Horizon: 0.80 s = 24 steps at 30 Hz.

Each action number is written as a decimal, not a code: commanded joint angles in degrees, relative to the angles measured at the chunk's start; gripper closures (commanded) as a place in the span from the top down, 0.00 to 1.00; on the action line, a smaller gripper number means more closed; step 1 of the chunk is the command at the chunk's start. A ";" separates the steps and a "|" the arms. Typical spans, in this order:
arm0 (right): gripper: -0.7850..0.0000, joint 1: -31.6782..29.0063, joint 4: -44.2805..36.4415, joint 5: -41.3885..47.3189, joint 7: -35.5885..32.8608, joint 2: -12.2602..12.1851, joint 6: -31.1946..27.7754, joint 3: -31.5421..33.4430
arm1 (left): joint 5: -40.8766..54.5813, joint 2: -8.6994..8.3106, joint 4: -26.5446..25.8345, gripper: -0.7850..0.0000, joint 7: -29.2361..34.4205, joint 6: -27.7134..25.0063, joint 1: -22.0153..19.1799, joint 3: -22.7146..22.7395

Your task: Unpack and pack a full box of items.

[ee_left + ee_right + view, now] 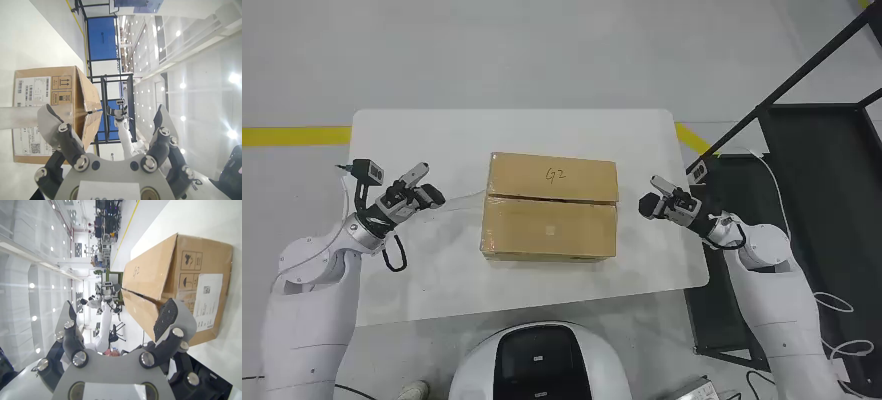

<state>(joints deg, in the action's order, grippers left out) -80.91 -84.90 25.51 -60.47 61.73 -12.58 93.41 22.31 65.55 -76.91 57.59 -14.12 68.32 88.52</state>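
The closed box (550,215) sits mid-table (412,140), its long side and top seam running left to right between the open left gripper (434,196) and the slightly nearer, open right gripper (647,205).

This is a large industrial hall used as a robot test lab. The white surface (442,140) stands on a smooth grey floor (542,50) marked by a yellow line (292,135) at 9 o'clock, with a black metal rack (827,200) at 3 o'clock. The wrist views show blue partition panels (101,37), a high ceiling with rows of round lights (178,33) and distant workstations (103,230), and a cardboard box (551,208) bearing shipping labels suggests a packing station.
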 commanded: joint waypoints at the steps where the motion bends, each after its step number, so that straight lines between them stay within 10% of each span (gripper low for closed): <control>1: 1.00 0.08 0.58 -0.44 -3.32 -0.25 -0.97 0.21 | 0.28 -0.02 2.53 1.00 1.92 -1.34 -2.08 -0.67; 13: 1.00 1.21 2.85 -4.28 -8.03 -0.60 -5.59 -3.51 | -0.78 -0.39 12.28 1.00 13.17 -7.21 -12.80 -4.77; 24: 1.00 1.21 2.85 -4.28 -8.03 -0.60 -5.59 -3.51 | -0.73 -0.37 12.91 1.00 12.68 -7.32 -13.22 -4.84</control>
<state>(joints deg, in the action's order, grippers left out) -79.70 -82.05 21.23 -68.50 61.13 -18.17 89.90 21.59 65.18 -64.00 70.26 -21.44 55.10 83.68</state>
